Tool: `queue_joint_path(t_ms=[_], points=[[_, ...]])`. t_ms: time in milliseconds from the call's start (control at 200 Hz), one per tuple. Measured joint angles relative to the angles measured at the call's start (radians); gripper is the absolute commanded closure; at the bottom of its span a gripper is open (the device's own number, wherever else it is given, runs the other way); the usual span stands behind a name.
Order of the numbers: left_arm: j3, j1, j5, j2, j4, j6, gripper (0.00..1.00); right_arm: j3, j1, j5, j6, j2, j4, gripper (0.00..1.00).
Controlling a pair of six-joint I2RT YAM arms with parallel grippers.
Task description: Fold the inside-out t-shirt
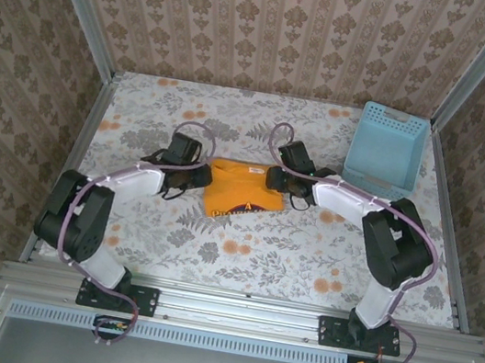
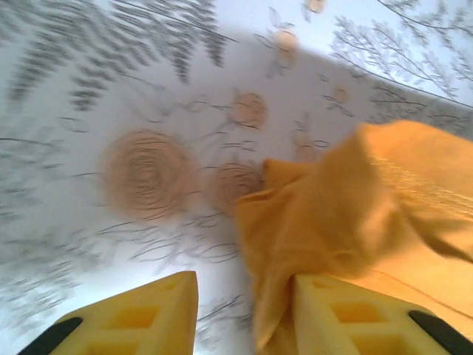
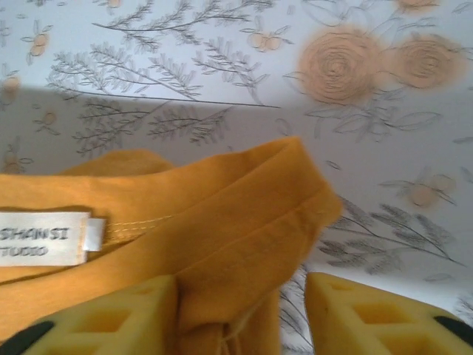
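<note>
T-shirt [image 1: 236,192] heaped, cloth inside left pincer [image 2: 244,296] and right pincer [image 3: 240,296]; both parted

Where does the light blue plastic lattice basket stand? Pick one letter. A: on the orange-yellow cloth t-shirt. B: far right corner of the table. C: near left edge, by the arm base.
B: in the top view the light blue plastic lattice basket stands at the far right corner of the table, apart from the orange-yellow cloth t-shirt.

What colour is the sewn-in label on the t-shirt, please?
The label is white with dark lettering, clearest in the right wrist view.
</note>
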Motion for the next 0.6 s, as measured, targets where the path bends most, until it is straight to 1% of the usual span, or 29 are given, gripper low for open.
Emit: queue_joint_path(t_ms=[75, 165, 295, 345, 400, 460, 600], points=[[0.009, -0.003, -0.050, -0.071, -0.073, 0.001, 0.56, -0.002, 0.001, 0.024, -0.012, -0.048, -0.042, 0.41], [0.011, -0.025, -0.086, -0.155, -0.122, 0.000, 0.56, -0.013, 0.014, 0.040, -0.017, -0.128, -0.069, 0.41], [0.011, -0.125, -0.081, -0.204, -0.111, -0.001, 0.57, -0.027, 0.064, 0.038, -0.010, -0.204, -0.079, 0.43], [0.011, -0.161, -0.063, -0.193, -0.093, -0.002, 0.60, -0.031, 0.080, 0.016, -0.003, -0.206, -0.074, 0.45], [0.017, -0.179, -0.045, -0.163, -0.076, -0.005, 0.65, -0.034, 0.093, -0.013, 0.012, -0.190, -0.066, 0.47], [0.030, -0.175, -0.022, -0.108, -0.053, -0.011, 0.65, -0.030, 0.097, -0.036, 0.023, -0.152, -0.058, 0.48], [0.040, -0.125, -0.002, 0.029, 0.016, -0.017, 0.65, 0.037, 0.076, -0.047, 0.028, 0.009, -0.060, 0.50]])
